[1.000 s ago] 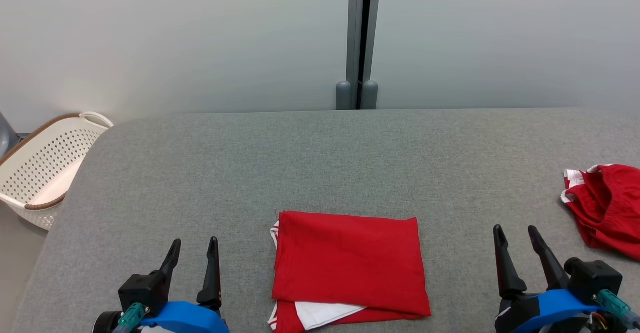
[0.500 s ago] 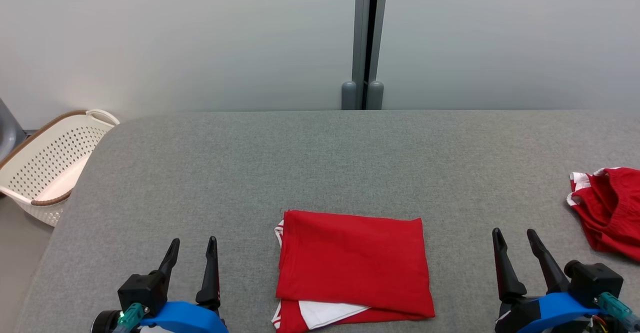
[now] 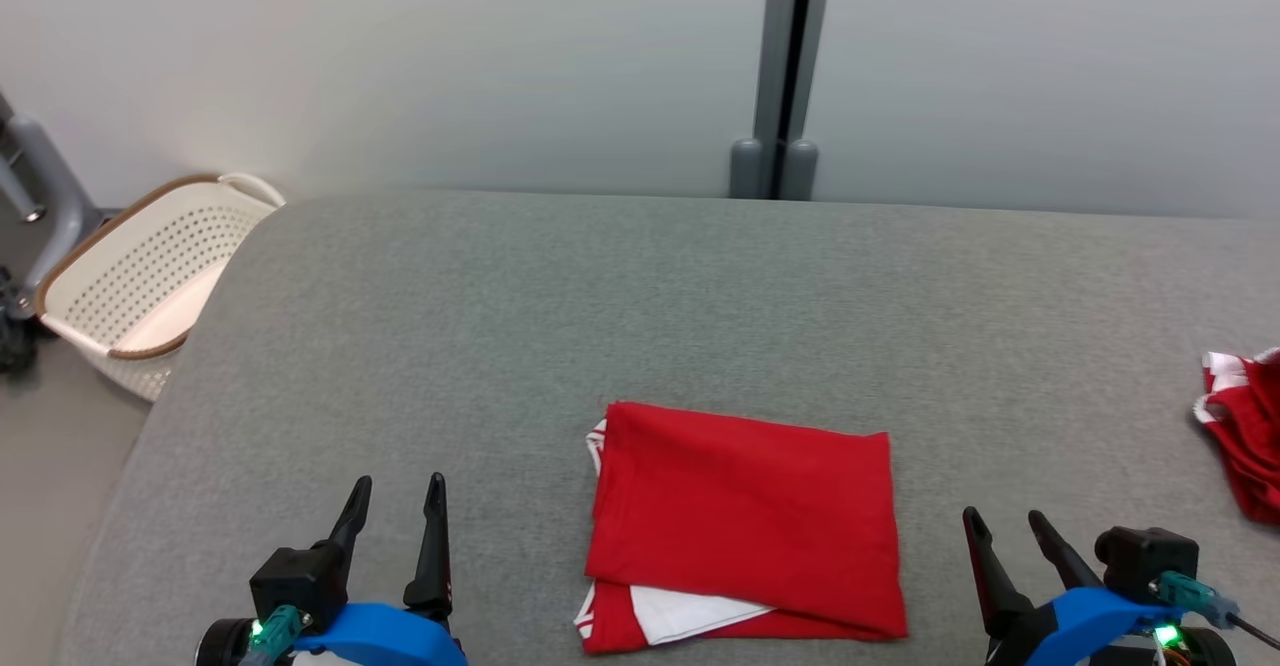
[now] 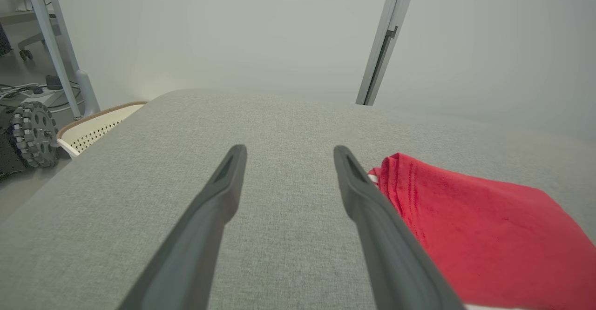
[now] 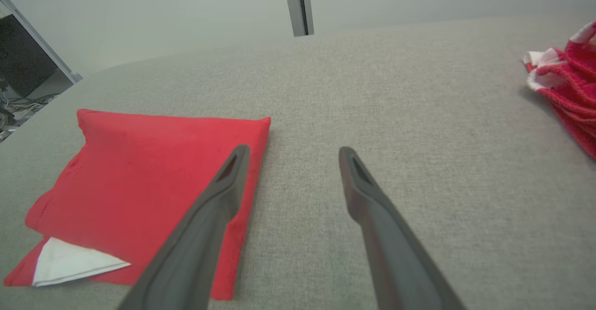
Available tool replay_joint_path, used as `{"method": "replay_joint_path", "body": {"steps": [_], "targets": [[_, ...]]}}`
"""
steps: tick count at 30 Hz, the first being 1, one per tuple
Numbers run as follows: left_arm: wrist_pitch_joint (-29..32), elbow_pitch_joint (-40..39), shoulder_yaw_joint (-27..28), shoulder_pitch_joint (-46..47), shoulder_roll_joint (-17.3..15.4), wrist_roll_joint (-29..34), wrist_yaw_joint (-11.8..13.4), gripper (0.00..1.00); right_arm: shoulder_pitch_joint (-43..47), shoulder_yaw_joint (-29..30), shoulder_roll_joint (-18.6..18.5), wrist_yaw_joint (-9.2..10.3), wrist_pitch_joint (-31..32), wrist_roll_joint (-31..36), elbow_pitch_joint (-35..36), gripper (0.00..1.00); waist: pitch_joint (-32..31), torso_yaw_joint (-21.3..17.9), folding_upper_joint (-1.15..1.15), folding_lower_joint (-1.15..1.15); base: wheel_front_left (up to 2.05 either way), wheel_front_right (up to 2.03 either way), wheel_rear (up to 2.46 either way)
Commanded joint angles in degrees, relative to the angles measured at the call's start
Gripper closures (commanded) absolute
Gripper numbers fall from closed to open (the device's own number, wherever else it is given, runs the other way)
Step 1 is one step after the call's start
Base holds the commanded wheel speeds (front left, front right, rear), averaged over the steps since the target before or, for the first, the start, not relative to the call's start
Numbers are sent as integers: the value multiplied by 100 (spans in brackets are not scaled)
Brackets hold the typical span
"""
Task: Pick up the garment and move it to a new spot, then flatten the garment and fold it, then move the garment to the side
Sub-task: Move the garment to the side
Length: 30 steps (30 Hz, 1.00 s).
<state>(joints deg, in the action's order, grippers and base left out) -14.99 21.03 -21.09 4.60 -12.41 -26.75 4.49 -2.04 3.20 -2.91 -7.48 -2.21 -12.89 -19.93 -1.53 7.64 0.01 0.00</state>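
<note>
Camera turned left; folded garment (image 3: 745, 516) lies well apart from basket (image 3: 140, 276).

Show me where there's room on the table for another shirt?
Bare: the table behind the folded red garment, and the stretch between it and the crumpled red clothes. Crowded: the near edge, where the left gripper and right gripper flank the fold.
</note>
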Motion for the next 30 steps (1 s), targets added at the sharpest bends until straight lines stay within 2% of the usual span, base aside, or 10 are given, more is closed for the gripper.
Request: {"method": "replay_joint_path", "body": {"steps": [1,13,23,24,25,26,28,29,30], "targets": [[-27,21,17,56,11,30,-13,0,-139,11,0,-3,125,-31,-84,0,96,134,-1,0,0,0,0],[-27,44,132,219,108,163,-38,0,-801,274,-4,-3,772,253,-1051,0,540,875,-1,0,0,0,0],[-27,21,314,215,163,257,-81,0,-1263,250,6,-3,898,195,-2027,0,653,1030,-1,0,0,0,0],[-27,16,328,203,168,267,-82,0,-1298,212,7,-3,879,188,-2087,10,660,1012,-1,0,0,0,0],[-27,16,333,196,173,277,-88,0,-1344,156,9,-3,867,157,-2149,41,669,985,-1,0,0,0,0],[-27,16,342,199,184,285,-90,0,-1389,84,16,-3,858,130,-2207,60,678,951,-1,0,0,0,0],[-28,7,357,211,190,317,-109,0,-1485,-70,23,-4,795,50,-2281,81,699,862,-1,0,0,0,0],[-27,4,366,220,196,323,-124,0,-1540,-114,16,-4,741,28,-2313,100,710,805,-1,0,0,0,0],[-27,-6,377,227,200,331,-127,0,-1603,-161,13,-3,700,13,-2338,100,722,736,-1,0,0,0,0]]}}
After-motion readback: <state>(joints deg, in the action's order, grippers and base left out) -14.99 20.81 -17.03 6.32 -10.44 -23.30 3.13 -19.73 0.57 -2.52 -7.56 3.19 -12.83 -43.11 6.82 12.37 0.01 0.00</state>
